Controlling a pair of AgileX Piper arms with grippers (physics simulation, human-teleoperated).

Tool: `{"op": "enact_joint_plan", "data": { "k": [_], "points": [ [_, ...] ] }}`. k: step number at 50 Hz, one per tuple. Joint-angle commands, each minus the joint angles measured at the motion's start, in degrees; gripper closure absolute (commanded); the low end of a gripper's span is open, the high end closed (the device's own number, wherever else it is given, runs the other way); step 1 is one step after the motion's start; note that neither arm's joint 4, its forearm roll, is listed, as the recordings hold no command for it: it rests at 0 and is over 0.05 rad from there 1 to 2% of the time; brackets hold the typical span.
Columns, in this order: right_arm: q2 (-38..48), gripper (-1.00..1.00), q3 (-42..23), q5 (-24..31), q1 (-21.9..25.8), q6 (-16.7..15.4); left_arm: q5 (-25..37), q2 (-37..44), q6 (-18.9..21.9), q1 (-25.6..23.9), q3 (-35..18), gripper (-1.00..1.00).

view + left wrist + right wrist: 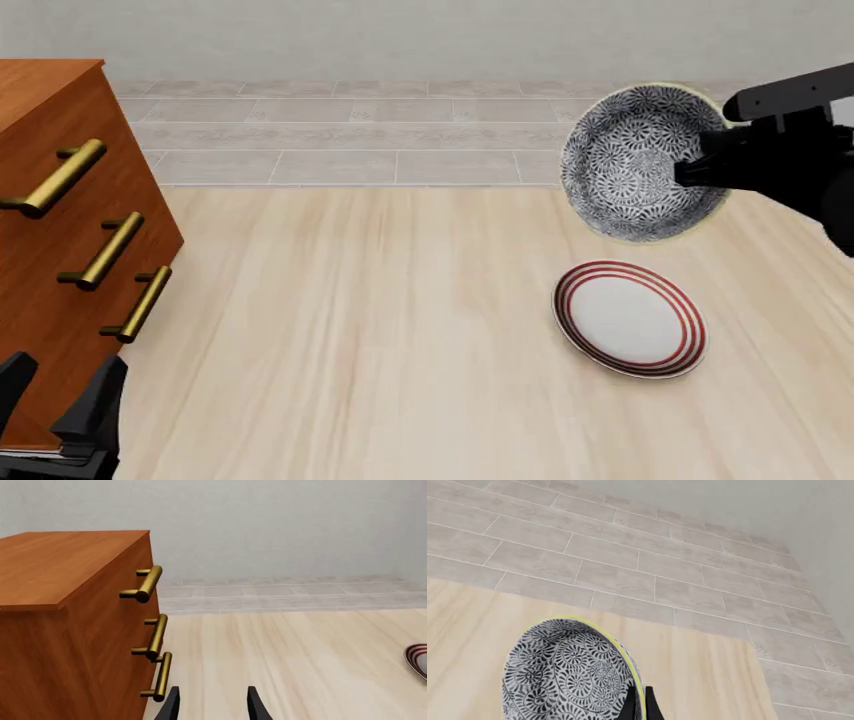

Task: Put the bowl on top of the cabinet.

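At far right, the right gripper (690,172) holds the bowl (645,162) up in the air, clear of the bench (374,330). Its jaws are clenched on the bowl's rim at the right edge, one finger inside and one outside, as the right wrist view shows with the dark fingertips (629,706) pinching the yellowish rim of the bowl (564,680). The bowl is tilted steeply on its side, so its patterned inside faces left and toward the camera in the front view. It hangs above the far right part of the bench, over the seam where the pale wood meets the grey tiled strip.

Below the bowl and nearer, the plate (629,319) lies flat on the bench, well apart from the bowl and touching nothing else. A sliver of the plate (417,658) also shows at the edge of the left wrist view.

On the left side stands the cabinet (54,220), upright, its front with three brass handles (110,250) turned toward the right. Its top is bare in the left wrist view, where the cabinet (60,630) fills one side. Bowl and cabinet are well apart, with the open middle of the bench between them.

Low at near left, the left gripper (60,400) sits just beside the cabinet's near corner. Its jaws are released, the two fingers apart with nothing between them, as seen in the left wrist view (212,707).
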Motion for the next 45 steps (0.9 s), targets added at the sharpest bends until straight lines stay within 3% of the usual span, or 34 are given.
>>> {"op": "enact_joint_plan", "data": {
  "k": [1,27,45],
  "points": [
    [0.9,1.00,-0.1,-1.2,4.3,0.5,-0.1,-0.1,-0.1,0.0,0.0,-1.00],
    [3.1,1.00,-0.8,-2.6,14.0,1.9,0.8,-1.2,-0.4,-0.2,-0.1,-1.00],
    [6.0,1.00,-2.6,-3.4,17.1,1.8,-0.1,-0.2,-0.4,-0.5,0.0,-1.00]
  ]
}}
